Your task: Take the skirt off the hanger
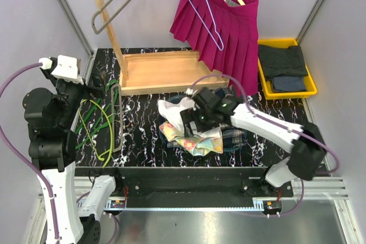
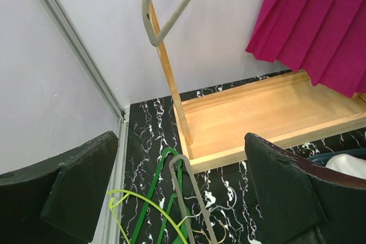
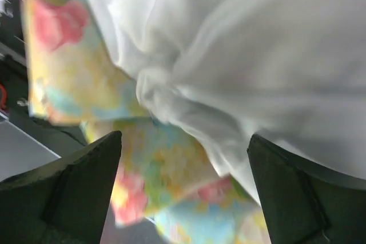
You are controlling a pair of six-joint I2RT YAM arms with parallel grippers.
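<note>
Pale grey matte walls (image 1: pixel 34 21) close the stall in on the left, back and right; slim aluminium corner posts (image 1: pixel 67 10) run down slantwise where the panels meet; no window shows in any of them. The light is soft and even, with only faint shadows on the back panel. A black tabletop veined with white like marble (image 1: pixel 143 141) fills the middle; at its far side stands a light wooden garment rack (image 1: pixel 104 21), its shallow tray-like base (image 1: pixel 160 67) resting on the table close to the back wall. Along the near edge runs a ribbed aluminium rail (image 1: pixel 337 187); below it lies a dull grey metal floor plate (image 1: pixel 217 227) with a pale sheen.
</note>
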